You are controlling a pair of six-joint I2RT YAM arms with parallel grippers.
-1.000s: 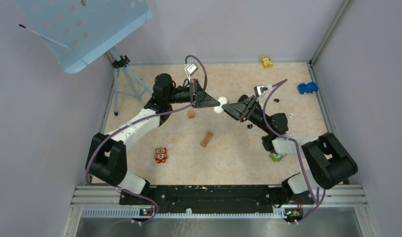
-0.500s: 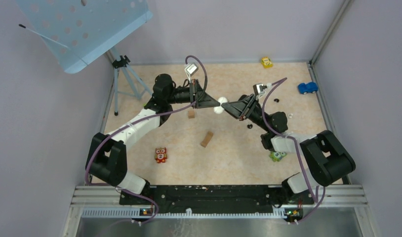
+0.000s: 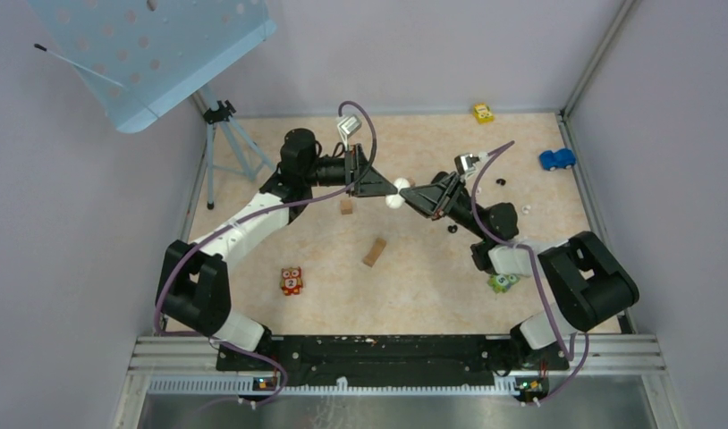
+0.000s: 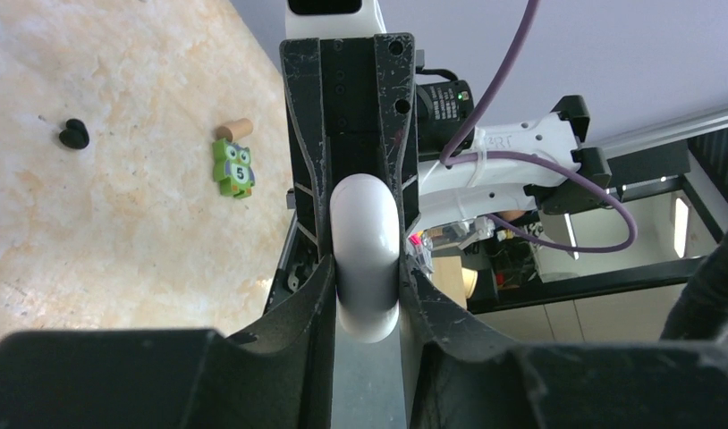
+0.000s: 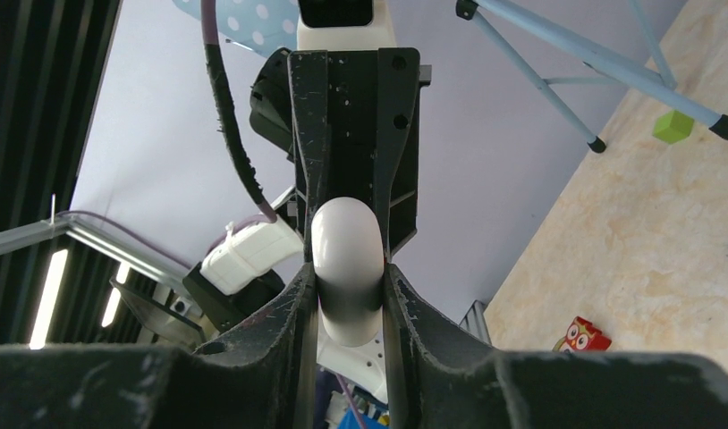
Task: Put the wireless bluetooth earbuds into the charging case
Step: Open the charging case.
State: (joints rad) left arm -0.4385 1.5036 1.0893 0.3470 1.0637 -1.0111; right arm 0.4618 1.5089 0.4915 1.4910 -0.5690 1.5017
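Left tool (image 4: 367, 273) and right tool (image 5: 347, 277) meet in mid-air, both clasping the white charging case (image 3: 397, 197) — the right has just closed in from 3 o'clock. Earbuds (image 3: 451, 229) lie on the counter (image 3: 432, 286) at 4 o'clock — none inserted; probably a handover.

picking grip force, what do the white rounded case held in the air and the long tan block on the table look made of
The white rounded case: likely smooth hard plastic, with a satin sheen and soft highlights. The long tan block: probably bare wood, matte tan, though it is too small to see grain.
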